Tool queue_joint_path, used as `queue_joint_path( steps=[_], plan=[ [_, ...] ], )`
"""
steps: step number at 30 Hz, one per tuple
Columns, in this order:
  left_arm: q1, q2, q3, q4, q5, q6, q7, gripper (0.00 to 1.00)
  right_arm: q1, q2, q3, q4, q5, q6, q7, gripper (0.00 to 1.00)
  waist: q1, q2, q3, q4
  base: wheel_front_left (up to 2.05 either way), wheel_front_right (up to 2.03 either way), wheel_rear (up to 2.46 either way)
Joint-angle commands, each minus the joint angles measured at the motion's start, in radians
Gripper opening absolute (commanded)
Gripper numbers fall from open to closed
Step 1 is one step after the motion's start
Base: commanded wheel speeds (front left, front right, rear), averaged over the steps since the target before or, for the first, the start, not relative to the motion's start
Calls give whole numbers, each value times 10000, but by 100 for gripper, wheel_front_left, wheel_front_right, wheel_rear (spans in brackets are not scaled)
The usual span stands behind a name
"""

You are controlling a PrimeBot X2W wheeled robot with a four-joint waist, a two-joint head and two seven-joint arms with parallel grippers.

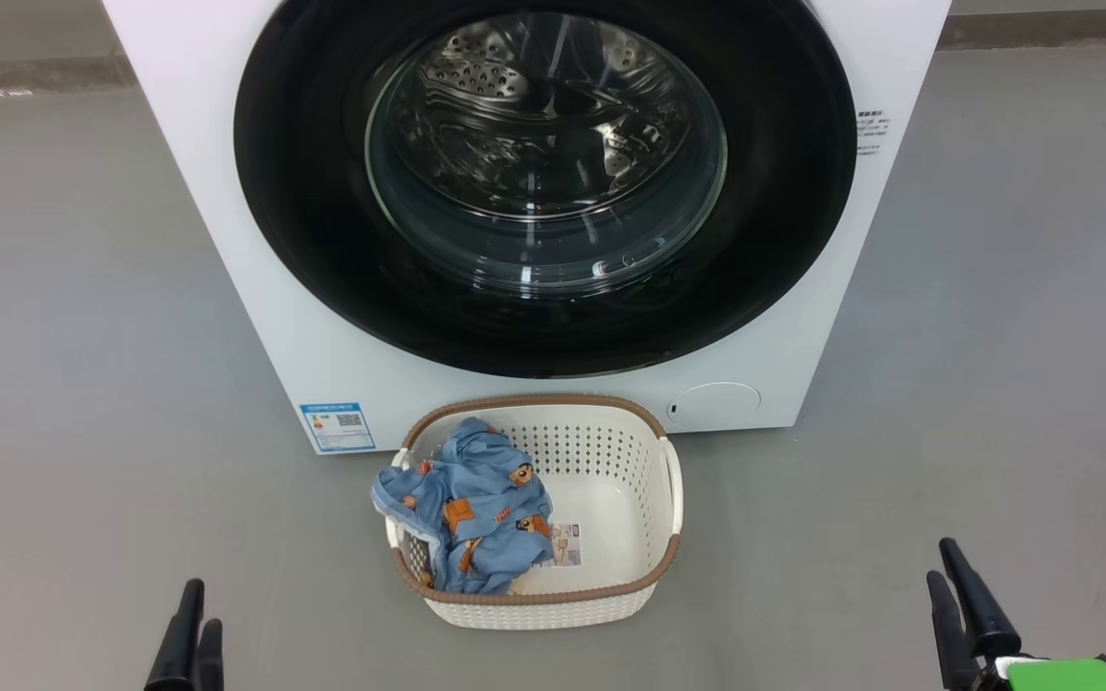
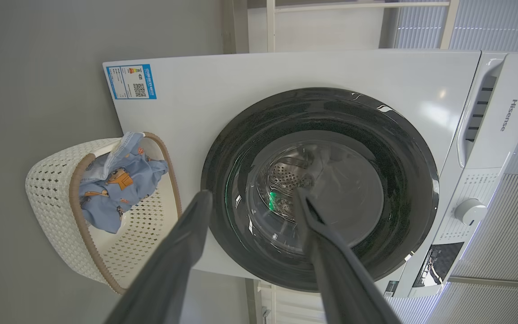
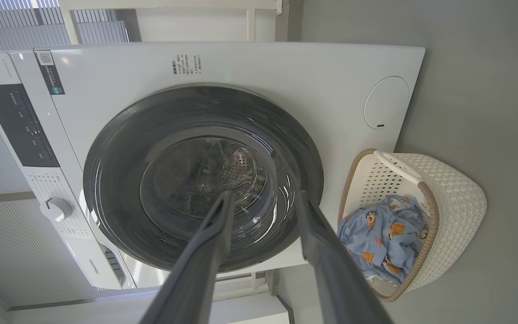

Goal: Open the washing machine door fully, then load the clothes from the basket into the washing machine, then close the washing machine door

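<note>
The left gripper [image 2: 251, 192] hangs low over the smooth grey floor [image 1: 83, 384] with its two long dark fingers spread well apart and nothing between them. The right gripper [image 3: 263, 193] also has its fingers parted around empty air, by a narrower gap. Ahead of both and between them stands the small cream perforated plastic basket [image 1: 553, 614] with a brown woven-look rim, to the right of the left gripper and to the left of the right one, with bare floor on either side of it. The light-blue fabric clothes [image 1: 476, 509] printed with orange-brown bears are heaped in the half of the basket nearer the left gripper, and one fold hangs over the rim on that side. The half toward the right gripper is bare apart from a small paper label [image 1: 567, 544] on its bottom. Beyond the basket rises the big white box-shaped front-loading washing machine [image 1: 227, 240], whose lower front edge is just behind the basket's far rim. Its large round glossy black washing machine door [image 1: 323, 192] lies closed against the front, further ahead of both grippers and above the basket. The steel perforated drum [image 1: 515, 77] shows through its bulging clear glass window [image 1: 543, 250]. Below the door's lower edge, a blue energy sticker [image 1: 337, 426] sits at the corner on the left gripper's side, and a round white service flap [image 1: 714, 405] toward the right gripper's side. Open floor runs from each gripper up to the machine's front.
</note>
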Motion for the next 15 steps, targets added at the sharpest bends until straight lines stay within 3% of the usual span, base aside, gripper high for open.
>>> queue_joint_path(
  steps=[1,4,15],
  plan=[
    [-255,136,14,-285,105,-1,-85,100,-225,-68,12,-261,-53,0,-92,100,5,0,3,5,0,0,0],
    [-254,188,-38,-317,320,-2,-178,100,-202,-99,40,-300,-199,1,-186,100,22,0,-20,25,0,0,0],
    [-200,247,-100,-578,1600,-6,-502,100,-104,-244,177,-530,-1562,2,-510,100,0,0,22,78,0,0,0]
  ],
)
